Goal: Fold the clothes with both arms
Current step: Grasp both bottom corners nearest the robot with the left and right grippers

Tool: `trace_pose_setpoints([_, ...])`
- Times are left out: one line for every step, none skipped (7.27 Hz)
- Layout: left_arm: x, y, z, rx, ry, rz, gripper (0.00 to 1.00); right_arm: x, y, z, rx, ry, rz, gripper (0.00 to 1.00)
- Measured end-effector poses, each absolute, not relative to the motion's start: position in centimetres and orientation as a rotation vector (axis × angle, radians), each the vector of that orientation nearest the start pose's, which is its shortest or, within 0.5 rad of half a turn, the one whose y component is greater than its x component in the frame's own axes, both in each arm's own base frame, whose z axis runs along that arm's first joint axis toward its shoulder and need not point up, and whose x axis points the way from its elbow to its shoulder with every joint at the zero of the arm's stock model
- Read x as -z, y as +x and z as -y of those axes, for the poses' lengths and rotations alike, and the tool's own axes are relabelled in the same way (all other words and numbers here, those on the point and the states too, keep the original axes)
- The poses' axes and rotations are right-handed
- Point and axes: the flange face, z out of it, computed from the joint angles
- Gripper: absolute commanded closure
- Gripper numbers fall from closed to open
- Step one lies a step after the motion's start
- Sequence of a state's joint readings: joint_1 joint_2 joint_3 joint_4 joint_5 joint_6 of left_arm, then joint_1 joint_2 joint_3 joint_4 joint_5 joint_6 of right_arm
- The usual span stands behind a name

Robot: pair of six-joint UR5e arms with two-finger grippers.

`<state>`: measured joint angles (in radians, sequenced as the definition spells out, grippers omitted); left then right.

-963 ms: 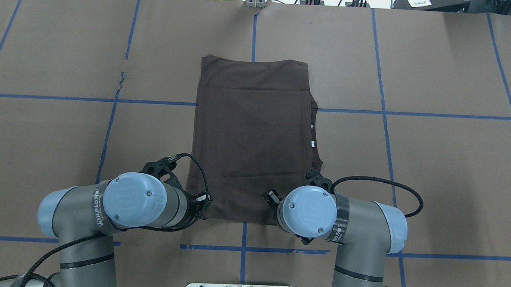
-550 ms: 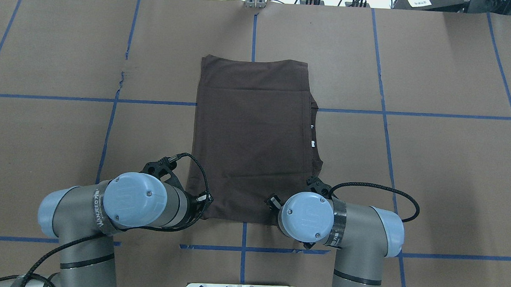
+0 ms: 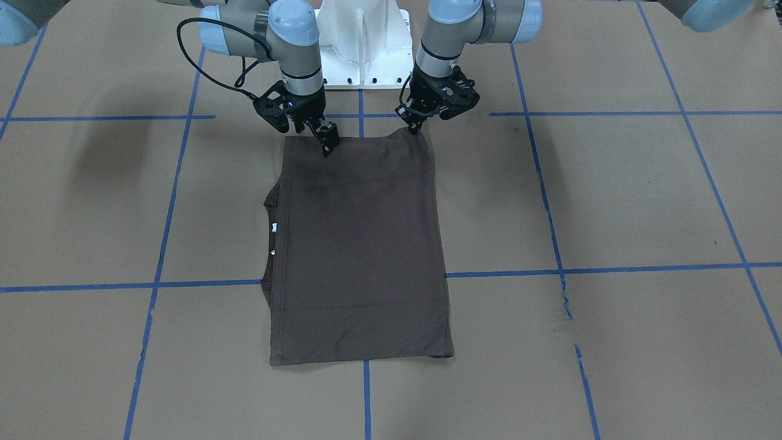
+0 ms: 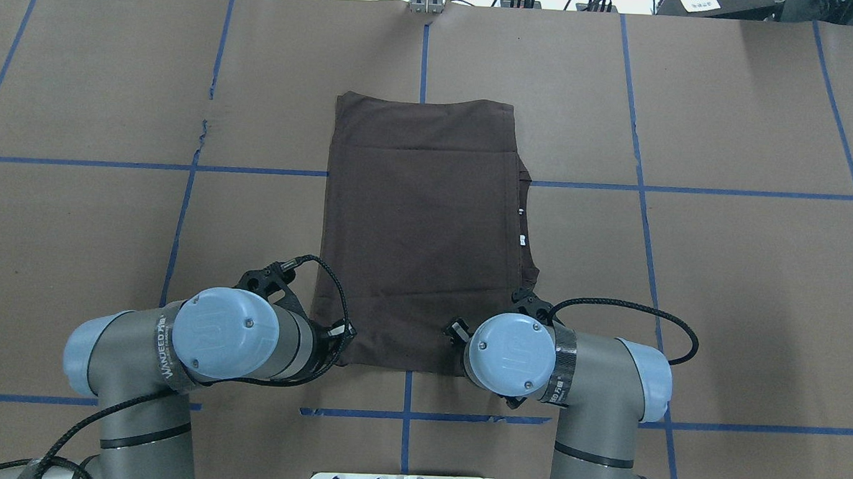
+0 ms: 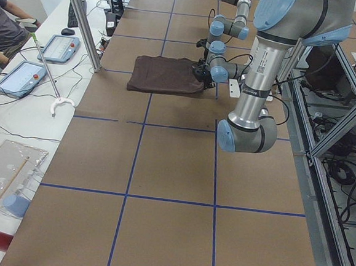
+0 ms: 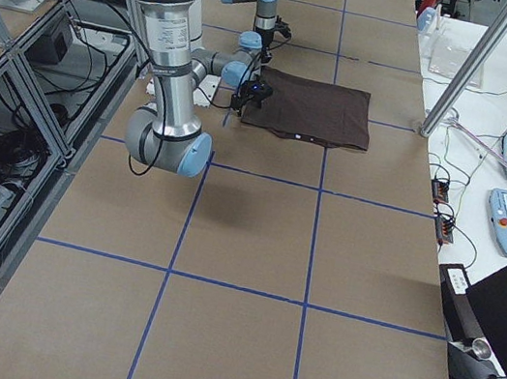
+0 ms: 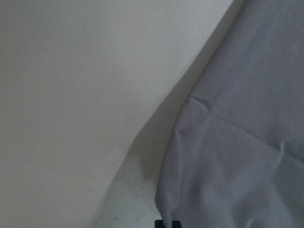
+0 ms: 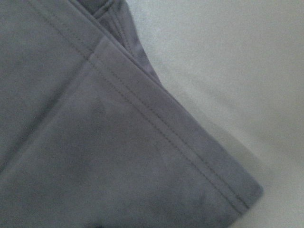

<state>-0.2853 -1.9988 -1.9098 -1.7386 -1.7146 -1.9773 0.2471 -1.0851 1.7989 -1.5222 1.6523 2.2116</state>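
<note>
A dark brown T-shirt lies folded in a flat rectangle on the brown paper table, its collar and small white tags showing at one side. My left gripper sits at the shirt's near corner. It is shut on the cloth, which rises slightly there in the left wrist view. My right gripper hangs open just over the near hem, further in from the other corner. The right wrist view shows that hemmed corner lying flat, with no fingers in sight.
The white pedestal base stands just behind the grippers. Blue tape lines cross the brown paper, one with a small gap. Tablets, an upright post and a seated person are along the far table edge.
My right wrist has shifted a little leftward and toward the shirt's near hem. The left arm and the shirt have not moved.
</note>
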Motion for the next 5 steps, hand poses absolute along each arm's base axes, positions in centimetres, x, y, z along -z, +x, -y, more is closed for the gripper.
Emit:
trace_pose_setpoints([-25.54,53.97,28.23,0.572,-0.192,-0.937,1.0,-28.17,-58.59,27.89,-0.812,-0.23,0.759,0.0])
trace_pose_setpoints([-25.54,53.97,28.23,0.572,-0.193,-0.937,1.0,-27.93,-58.75,27.98,-0.811,-0.23,0.76,0.0])
trace_pose_setpoints([-25.53,53.96,28.23,0.572,-0.193,-0.938,1.0,-27.94,-58.99,28.07,-0.811,-0.229,0.757,0.0])
trace_pose_setpoints([-25.52,53.96,28.23,0.572,-0.193,-0.938,1.0,-28.07,-59.18,28.13,-0.812,-0.229,0.754,0.0])
trace_pose_setpoints([-25.53,53.96,28.23,0.572,-0.193,-0.938,1.0,-28.23,-59.3,28.14,-0.814,-0.229,0.751,0.02])
